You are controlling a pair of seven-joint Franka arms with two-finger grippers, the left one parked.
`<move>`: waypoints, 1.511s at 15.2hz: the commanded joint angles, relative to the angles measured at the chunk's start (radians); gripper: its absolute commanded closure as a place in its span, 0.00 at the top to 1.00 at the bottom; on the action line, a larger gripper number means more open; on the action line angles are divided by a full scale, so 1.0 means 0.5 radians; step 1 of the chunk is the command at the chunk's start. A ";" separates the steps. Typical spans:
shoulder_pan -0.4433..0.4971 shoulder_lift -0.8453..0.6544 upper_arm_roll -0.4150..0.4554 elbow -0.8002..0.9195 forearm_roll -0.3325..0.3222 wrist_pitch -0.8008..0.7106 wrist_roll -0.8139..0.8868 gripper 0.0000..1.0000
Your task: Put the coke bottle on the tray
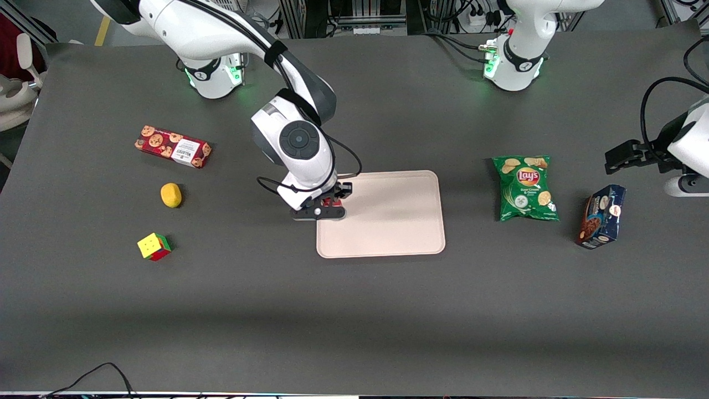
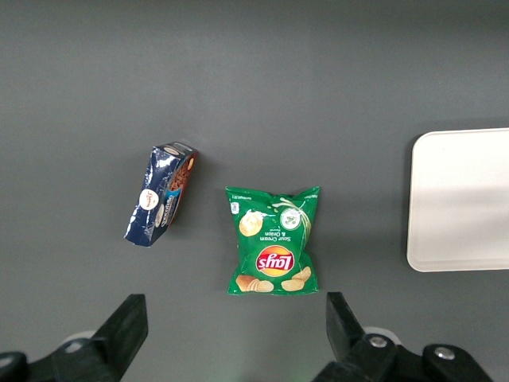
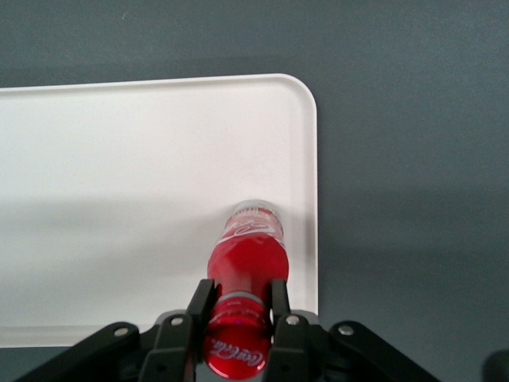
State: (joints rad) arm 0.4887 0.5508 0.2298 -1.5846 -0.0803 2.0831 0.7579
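The coke bottle [image 3: 246,263], small, red, with white script and a clear base, stands upright in my right gripper [image 3: 238,298], whose fingers [image 3: 201,301] press on its red cap. Its base sits over the pale pinkish-beige tray [image 3: 119,159], close to the rim and a rounded corner. I cannot tell whether the base touches the tray. In the front view the gripper [image 1: 328,206] and a bit of the red bottle [image 1: 333,201] are at the tray's [image 1: 388,216] edge toward the working arm's end.
A red cookie box [image 1: 173,147], a yellow lemon [image 1: 171,195] and a colour cube [image 1: 154,246] lie toward the working arm's end. A green chips bag [image 1: 525,187] and a dark blue box [image 1: 601,216] lie toward the parked arm's end.
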 commanded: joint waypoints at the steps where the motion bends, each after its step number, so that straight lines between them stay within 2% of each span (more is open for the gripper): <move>1: -0.002 0.009 0.007 0.006 -0.045 0.055 0.064 0.21; 2: -0.002 0.009 0.007 0.006 -0.045 0.055 0.064 0.27; 4: -0.008 0.009 0.007 0.006 -0.045 0.055 0.064 0.77; 6: -0.014 0.006 0.007 0.009 -0.045 0.055 0.067 1.00; 9: -0.035 -0.046 0.007 0.018 -0.021 0.049 0.092 1.00; 13: -0.237 -0.294 0.007 0.021 0.034 -0.079 0.046 1.00; 16: -0.449 -0.509 -0.018 0.018 0.209 -0.287 -0.251 1.00; 18: -0.566 -0.625 -0.057 0.015 0.216 -0.435 -0.475 1.00; 21: -0.594 -0.810 -0.320 -0.012 0.222 -0.619 -0.809 1.00; 23: -0.597 -0.938 -0.557 -0.098 0.295 -0.650 -1.128 1.00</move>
State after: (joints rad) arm 0.1890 0.1839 0.0884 -1.5553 0.0050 1.7795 0.3905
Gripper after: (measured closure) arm 0.000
